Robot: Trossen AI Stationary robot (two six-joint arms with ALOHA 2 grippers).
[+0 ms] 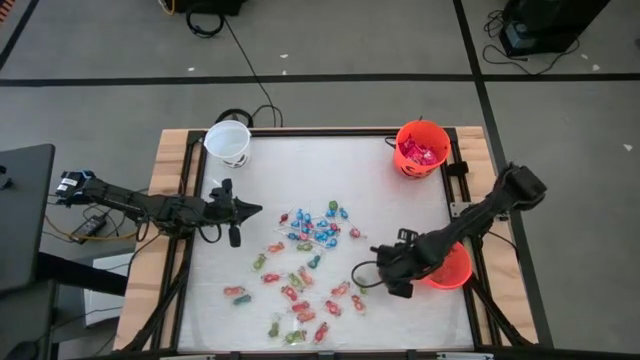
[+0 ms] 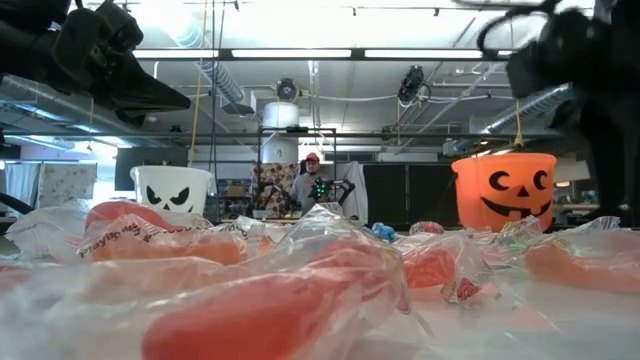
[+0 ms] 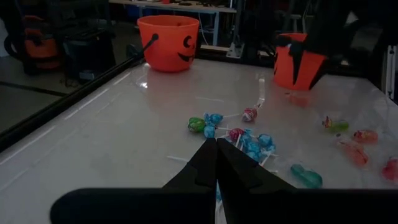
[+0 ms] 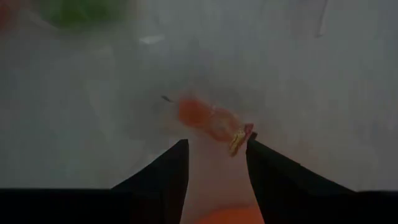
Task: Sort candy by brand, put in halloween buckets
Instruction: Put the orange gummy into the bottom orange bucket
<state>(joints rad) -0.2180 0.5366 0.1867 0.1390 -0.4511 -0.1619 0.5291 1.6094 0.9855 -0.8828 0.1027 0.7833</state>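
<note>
While my right end effector hovers with its fingers parted over an orange-wrapped candy in the lower right of the high view, beside the nearer orange bucket, a poor closure could pinch only the crinkly wrapper tail and let the piece slip out. Its long axis looks to run slantwise across the gap between my fingers, twisted end toward one tip. My left end effector waits closed and empty over the worktop at centre left.
</note>
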